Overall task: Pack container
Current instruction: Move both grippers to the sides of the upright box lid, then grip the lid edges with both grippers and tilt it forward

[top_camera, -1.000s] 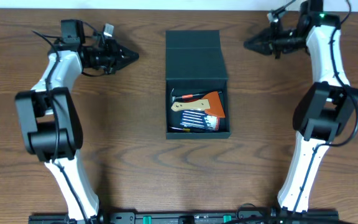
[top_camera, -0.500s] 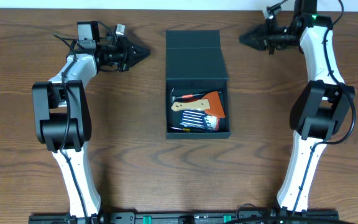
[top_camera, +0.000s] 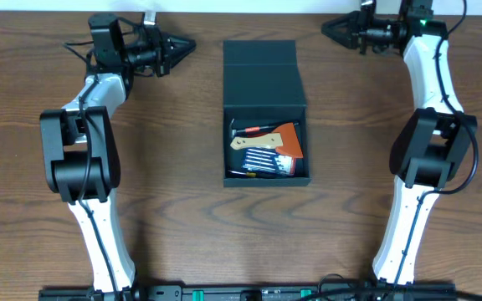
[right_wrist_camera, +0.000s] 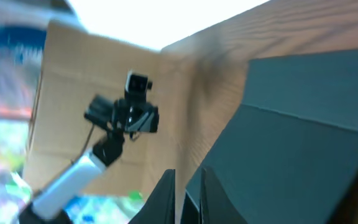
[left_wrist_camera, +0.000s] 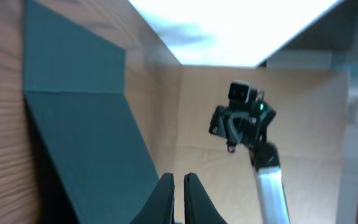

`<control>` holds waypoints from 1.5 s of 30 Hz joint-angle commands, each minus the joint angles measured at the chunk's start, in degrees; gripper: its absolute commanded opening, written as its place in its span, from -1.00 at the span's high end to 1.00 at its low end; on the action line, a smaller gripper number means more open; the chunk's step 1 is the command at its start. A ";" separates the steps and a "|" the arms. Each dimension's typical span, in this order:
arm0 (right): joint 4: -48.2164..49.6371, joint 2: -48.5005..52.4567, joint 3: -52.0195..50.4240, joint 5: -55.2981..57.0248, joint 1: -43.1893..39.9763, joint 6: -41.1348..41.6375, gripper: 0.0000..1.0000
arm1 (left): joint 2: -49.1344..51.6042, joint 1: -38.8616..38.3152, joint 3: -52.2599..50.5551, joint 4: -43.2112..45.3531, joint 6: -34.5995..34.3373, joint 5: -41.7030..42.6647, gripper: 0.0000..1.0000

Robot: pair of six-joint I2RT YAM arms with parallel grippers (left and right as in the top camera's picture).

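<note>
**Both grippers closed and empty on either side of the open container**

The container [top_camera: 260,71] sits on the table [top_camera: 182,184] between the two arms, with its lid [top_camera: 260,53] folded back and sloping down to the wood. The left gripper [top_camera: 189,43] is shut with nothing between its fingers. It hangs beside the lid's left edge, tips pointing at it across a bare strip of table. The right gripper [top_camera: 325,27] is also closed and empty. It is off the lid's far right corner, a little further out, pointing back toward the lid.

In the left wrist view, the pinched fingers [left_wrist_camera: 165,190] are just short of the dark green container [left_wrist_camera: 86,137], and the right arm [left_wrist_camera: 244,118] shows beyond it against a brown cardboard panel [left_wrist_camera: 309,143]. The right wrist view mirrors this: fingers [right_wrist_camera: 166,193] together, container [right_wrist_camera: 303,155] ahead, left arm [right_wrist_camera: 123,118] past it.

Nothing lies between either gripper and the lid. The open compartment, nearer the arm bases, holds a wooden-handled scraper [top_camera: 262,140] with an orange blade, plus small tools too tiny to name.
</note>
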 commanded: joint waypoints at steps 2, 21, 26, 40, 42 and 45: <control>-4.37 -0.22 0.50 3.23 1.55 -12.92 0.90 | -1.81 -1.60 0.33 0.28 8.26 1.92 0.89; -13.18 -11.93 0.61 40.33 2.60 -14.82 0.94 | -16.17 -3.17 0.33 -43.82 50.25 -39.08 0.89; -15.41 -11.23 0.59 49.59 2.38 -13.20 0.93 | -15.82 -2.08 0.33 -46.71 50.45 -46.25 0.89; -18.71 -4.37 0.50 43.56 1.11 -7.76 0.98 | -10.78 -1.77 0.31 -48.63 49.55 -44.65 0.89; -18.91 -2.91 0.50 40.70 1.09 -7.78 0.98 | -9.77 -1.77 0.31 -48.61 48.81 -43.45 0.89; -19.15 -0.42 0.50 37.13 1.09 -6.80 0.98 | -8.04 -1.77 0.31 -48.68 48.33 -40.04 0.89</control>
